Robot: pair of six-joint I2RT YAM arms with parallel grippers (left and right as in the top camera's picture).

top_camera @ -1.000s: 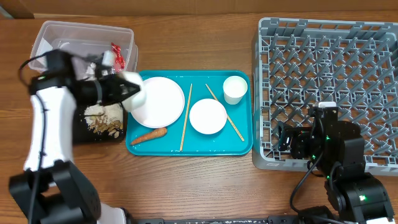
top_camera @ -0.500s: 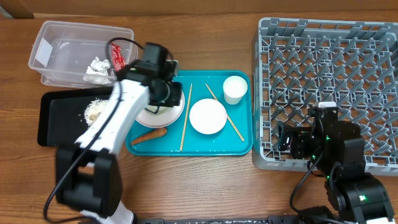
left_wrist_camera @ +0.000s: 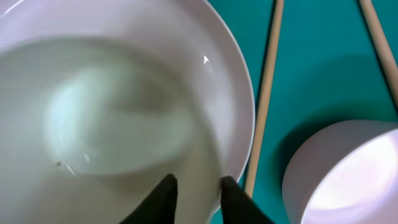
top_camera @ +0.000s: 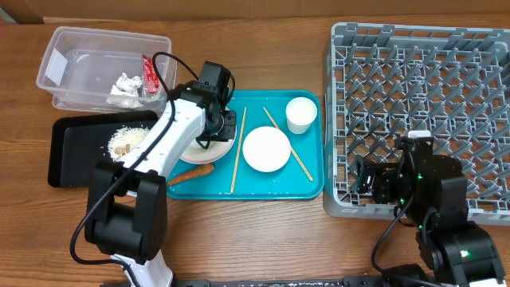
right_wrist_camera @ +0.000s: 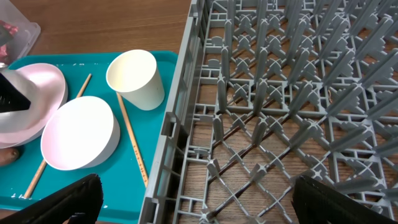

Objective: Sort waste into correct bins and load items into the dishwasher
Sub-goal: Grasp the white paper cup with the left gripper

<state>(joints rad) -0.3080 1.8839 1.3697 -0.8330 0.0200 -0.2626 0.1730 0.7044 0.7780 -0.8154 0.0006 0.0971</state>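
Where the left gripper [left_wrist_camera: 198, 186] sits: low over the edge of the large white bowl [left_wrist_camera: 124, 112], with one finger inside the rim and one outside. The gap between them is narrow, and I cannot tell whether they pinch the rim or stand just clear of it.
Large white bowl: mouth up on the left part of the teal tray [top_camera: 263, 187]. In the overhead view the left arm lies across it.
Right gripper [right_wrist_camera: 196, 186]: fingers spread wide with nothing between them, above the near left corner of the grey dish rack [top_camera: 422, 80].
Smaller white bowl [top_camera: 266, 149]: in the middle of the teal tray, near the large bowl but apart from it.
Straight chopstick [top_camera: 237, 151]: lying flat on the tray between the two bowls.
Slanted chopstick [top_camera: 288, 143]: runs from beside the cup toward the tray's near right part, close along the smaller bowl.
Small white cup [top_camera: 300, 114]: upright in the tray's far right corner.
Carrot [top_camera: 191, 173]: on the tray's near left part, just beside the large bowl.
Clear tub [top_camera: 60, 48]: at the table's far left, holding a red wrapper [top_camera: 147, 73] and a crumpled whitish wad [top_camera: 126, 84].
Black tray [top_camera: 72, 159]: nearer than the tub and just left of the teal tray, with pale rice and brown scraps [top_camera: 126, 141] at its right end.
Dish rack: on the right side of the wooden table [top_camera: 239, 239], well apart from both bins.
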